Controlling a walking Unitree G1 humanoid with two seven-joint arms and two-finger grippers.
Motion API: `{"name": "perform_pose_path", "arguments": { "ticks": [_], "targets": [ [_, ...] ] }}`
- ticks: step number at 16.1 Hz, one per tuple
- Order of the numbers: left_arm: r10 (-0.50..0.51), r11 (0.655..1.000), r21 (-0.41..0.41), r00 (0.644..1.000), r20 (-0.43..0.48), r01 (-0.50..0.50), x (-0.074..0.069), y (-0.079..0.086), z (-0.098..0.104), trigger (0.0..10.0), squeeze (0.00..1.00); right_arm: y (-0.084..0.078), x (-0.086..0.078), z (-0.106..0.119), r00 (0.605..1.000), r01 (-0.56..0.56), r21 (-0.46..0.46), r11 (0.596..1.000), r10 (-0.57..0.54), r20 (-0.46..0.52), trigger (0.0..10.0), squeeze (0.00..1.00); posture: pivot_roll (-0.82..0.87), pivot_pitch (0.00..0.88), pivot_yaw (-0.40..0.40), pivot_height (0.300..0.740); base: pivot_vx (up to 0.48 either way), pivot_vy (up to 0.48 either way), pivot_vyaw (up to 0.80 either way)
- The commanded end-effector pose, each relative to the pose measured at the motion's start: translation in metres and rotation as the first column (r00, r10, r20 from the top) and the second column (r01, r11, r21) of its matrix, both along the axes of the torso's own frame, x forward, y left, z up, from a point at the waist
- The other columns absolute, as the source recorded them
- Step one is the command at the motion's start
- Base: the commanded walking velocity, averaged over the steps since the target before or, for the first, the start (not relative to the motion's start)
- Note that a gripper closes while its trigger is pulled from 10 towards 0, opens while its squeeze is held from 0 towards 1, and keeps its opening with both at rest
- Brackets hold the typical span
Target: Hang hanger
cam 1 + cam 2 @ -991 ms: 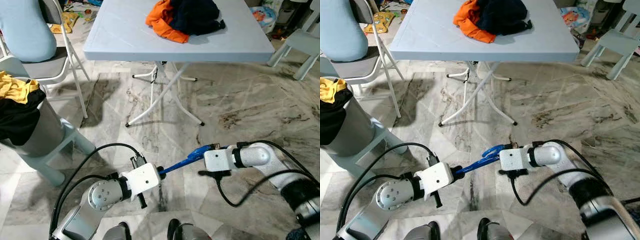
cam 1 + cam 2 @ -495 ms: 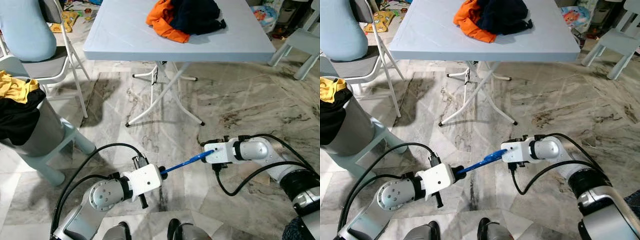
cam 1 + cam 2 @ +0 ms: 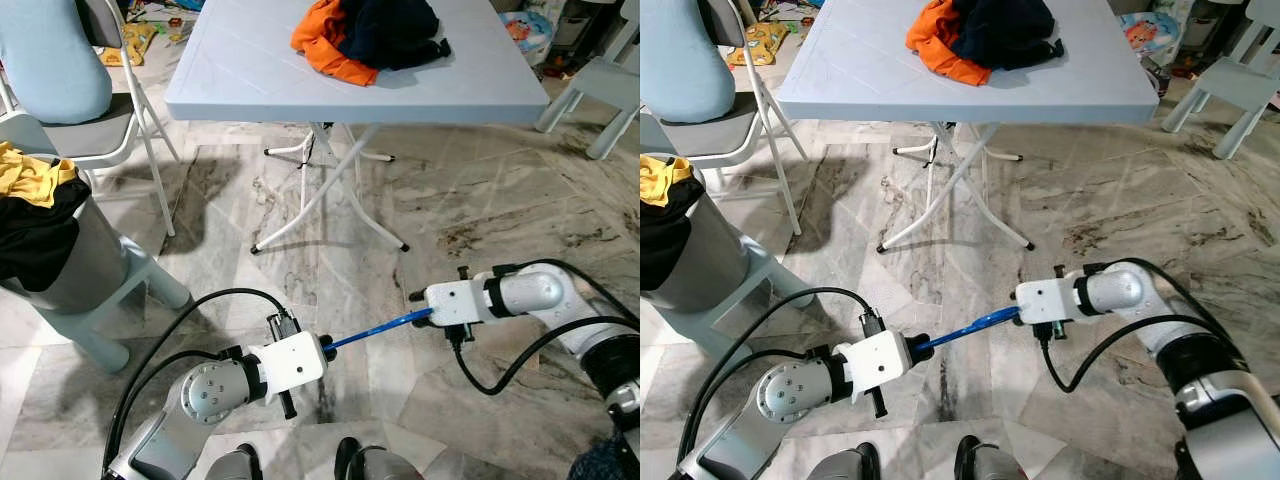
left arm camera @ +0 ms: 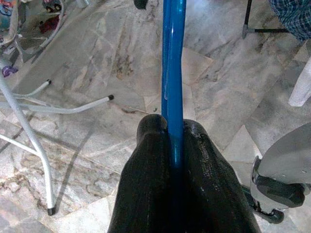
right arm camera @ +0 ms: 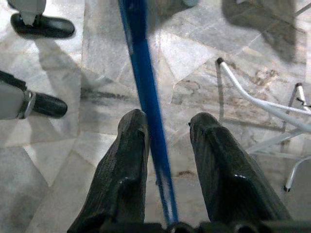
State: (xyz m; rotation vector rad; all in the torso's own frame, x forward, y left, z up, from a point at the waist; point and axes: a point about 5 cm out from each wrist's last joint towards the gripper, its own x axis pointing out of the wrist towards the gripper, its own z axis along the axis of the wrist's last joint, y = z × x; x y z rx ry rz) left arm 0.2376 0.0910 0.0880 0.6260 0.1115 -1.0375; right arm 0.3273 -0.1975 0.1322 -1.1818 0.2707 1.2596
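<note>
1. Hanger (image 3: 378, 329): a blue bar held low over the floor in front of the robot, spanning between the two grippers
2. The left gripper (image 4: 174, 127) has its black fingers pressed tight on the near end of the bar
3. The right gripper (image 5: 167, 131) has its fingers parted, with the bar running between them and lying against one finger; half a second ago this gripper sat nearer the left one, and it has since slid out to the right along the bar
4. The floor (image 3: 480, 200) is veined marble tile
5. A white folding table (image 3: 250, 70) stands at the far side with a heap of orange and dark clothes (image 3: 370, 35) on it
6. On the left, a grey bin (image 3: 70, 265) holds black and yellow clothes (image 3: 30, 200), with a folding chair (image 3: 100, 130) behind it
</note>
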Motion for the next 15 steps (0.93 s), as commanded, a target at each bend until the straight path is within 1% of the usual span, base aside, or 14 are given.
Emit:
{"name": "perform_pose_path", "arguments": {
  "ticks": [1,4,6,7,8,9,10,11,12,13,15],
  "targets": [
    [-0.019,1.0,0.01,1.0,-0.009,0.02,-0.003,-0.002,-0.004,10.0,0.0,0.001,-0.003,0.003,1.0,-0.02,0.012,1.0,0.02,-0.009,10.0,0.0,0.0,0.181,-0.061,0.74,0.0,0.0,0.0],
    [-0.02,1.0,0.018,1.0,-0.008,0.02,-0.002,-0.001,-0.005,10.0,0.0,0.007,-0.006,0.009,0.999,-0.046,0.048,0.998,0.047,-0.017,10.0,0.0,0.0,0.18,-0.062,0.74,0.0,0.0,0.0],
    [-0.018,1.0,0.017,1.0,-0.008,0.018,-0.002,-0.003,-0.006,10.0,0.0,0.008,-0.012,0.009,0.997,-0.058,0.068,0.996,0.061,-0.044,10.0,0.0,0.0,0.18,-0.061,0.74,0.0,0.0,0.0],
    [-0.018,1.0,0.016,1.0,-0.007,0.018,-0.002,-0.004,-0.007,10.0,0.0,0.008,-0.014,0.007,0.997,-0.056,0.073,0.996,0.06,-0.055,1.8,0.0,0.0,0.18,-0.061,0.74,0.0,0.0,0.0],
    [-0.019,1.0,0.016,1.0,-0.006,0.019,-0.002,-0.005,-0.007,10.0,0.0,0.009,-0.015,0.006,0.997,-0.055,0.075,0.996,0.059,-0.056,0.0,0.0,0.0,0.18,-0.061,0.74,0.0,0.0,0.0],
    [-0.02,1.0,0.015,1.0,-0.005,0.02,-0.002,-0.005,-0.007,10.0,0.0,0.01,-0.017,0.004,0.996,-0.056,0.077,0.995,0.06,-0.058,1.4,0.0,-0.01,0.179,-0.064,0.74,0.0,0.0,0.0],
    [-0.023,1.0,0.014,1.0,-0.002,0.023,-0.002,-0.006,-0.007,10.0,0.0,0.013,-0.02,0.0,0.996,-0.058,0.081,0.995,0.064,-0.066,5.1,0.0,-0.01,0.179,-0.064,0.74,0.0,0.0,0.0],
    [-0.025,1.0,0.014,1.0,-0.001,0.025,-0.002,-0.006,-0.007,10.0,0.0,0.015,-0.022,-0.003,0.996,-0.058,0.081,0.995,0.064,-0.068,5.3,0.0,-0.01,0.179,-0.064,0.74,0.0,0.0,0.0],
    [-0.027,1.0,0.015,1.0,0.001,0.027,-0.001,-0.006,-0.008,10.0,0.0,0.019,-0.023,-0.008,0.996,-0.058,0.076,0.995,0.062,-0.061,8.0,0.0,-0.01,0.179,-0.064,0.74,0.0,0.0,0.0],
    [-0.029,0.999,0.016,1.0,0.002,0.029,-0.001,-0.007,-0.008,10.0,0.0,0.023,-0.022,-0.013,0.998,-0.044,0.071,0.996,0.048,-0.045,10.0,0.0,-0.01,0.178,-0.062,0.74,0.0,0.0,0.0],
    [-0.031,0.999,0.016,0.999,0.004,0.031,-0.001,-0.008,-0.008,10.0,0.0,0.028,-0.02,-0.016,0.999,-0.031,0.073,0.997,0.032,-0.011,10.0,0.0,-0.01,0.178,-0.062,0.74,0.0,0.0,0.0]
  ]
}}
